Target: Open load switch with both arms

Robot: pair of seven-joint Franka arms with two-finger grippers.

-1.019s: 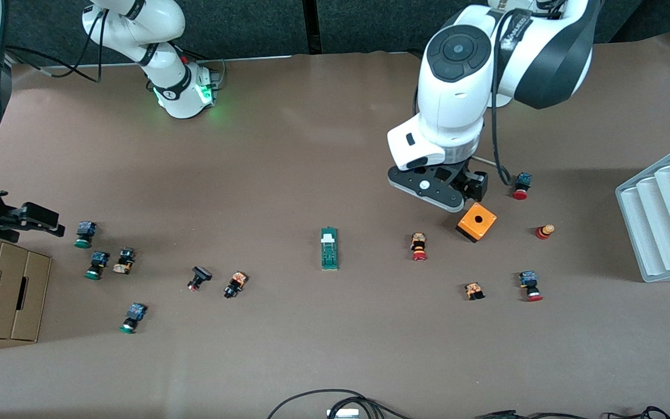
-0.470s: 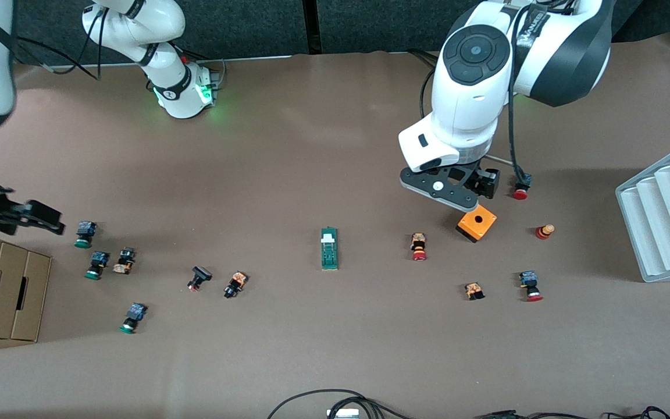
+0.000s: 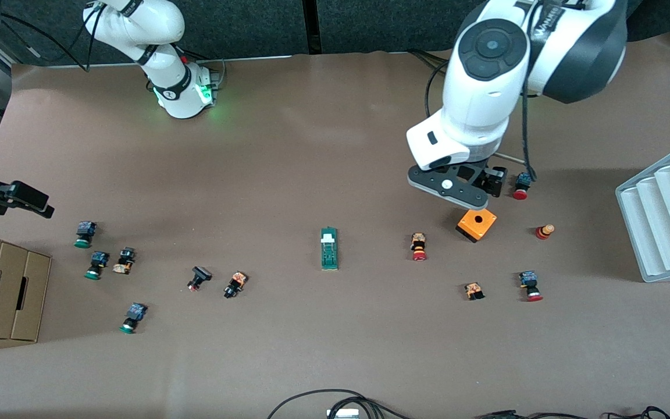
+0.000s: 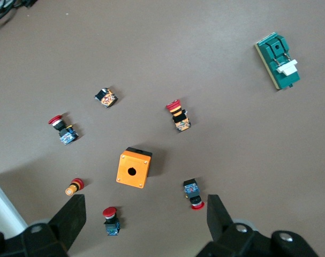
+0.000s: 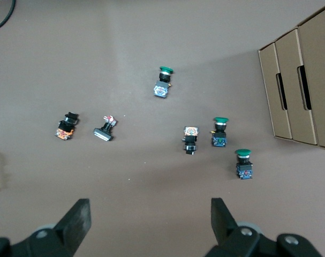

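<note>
Approach step: narrow dark-green load switch point(image 3: 329, 248) lies untouched, left gripper point(image 3: 467, 189) above orange cube point(image 3: 477, 224), right gripper point(image 3: 18, 198) well apart, both wide open, empty; both must close in.

Orange cube point(image 3: 476, 224) among scattered push buttons point(image 3: 419, 247) — cardboard boxes point(image 3: 1, 288), grey tray point(image 3: 667, 210).

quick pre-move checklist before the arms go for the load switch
1. load switch lies flat mid-table, nothing touching it: ok
2. left gripper open and empty: ok
3. right gripper open and empty: ok
4. left gripper positioned at the switch: not ok, it is over the orange cube
5. right gripper positioned at the switch: not ok, it is up near the cardboard box at the right arm's end
6. nearest push button apart from the switch: ok
</note>
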